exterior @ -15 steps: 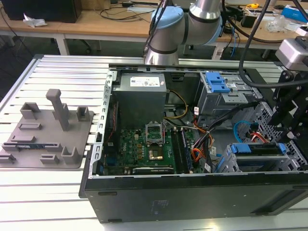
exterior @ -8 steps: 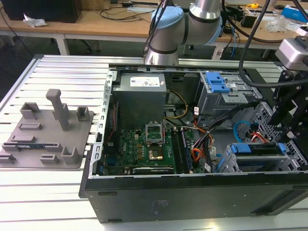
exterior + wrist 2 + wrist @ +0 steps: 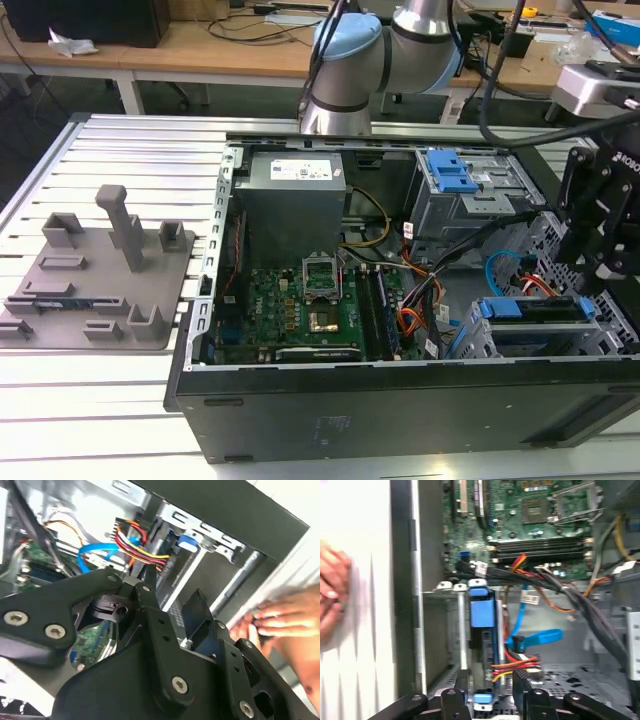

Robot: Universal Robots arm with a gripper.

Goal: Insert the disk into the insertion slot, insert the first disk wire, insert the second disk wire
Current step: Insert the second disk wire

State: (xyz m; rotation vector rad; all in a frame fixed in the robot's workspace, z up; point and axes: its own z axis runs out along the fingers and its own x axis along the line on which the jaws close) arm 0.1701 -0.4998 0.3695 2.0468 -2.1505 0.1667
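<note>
A slatted metal surface carries an open computer case, with cluttered workbenches behind it. The pincer hangs over the case's drive corner, its black fingers spread apart and gripping nothing. Directly beneath it, in the first wrist view, the disk stands on edge in its bright blue carrier, seated in the insertion slot, with one finger to each side of its line and not touching it. Just beside the disk, a blue cable and a bundle of red, yellow and black wires run up to its side; I cannot tell whether their plugs are fully seated. Beyond them lies the green motherboard. Outside the case wall, off to one side of the pincer, a person's hand rests over the surface. Farthest from the pincer, across the case, a grey moulded fixture lies on the surface.
</note>
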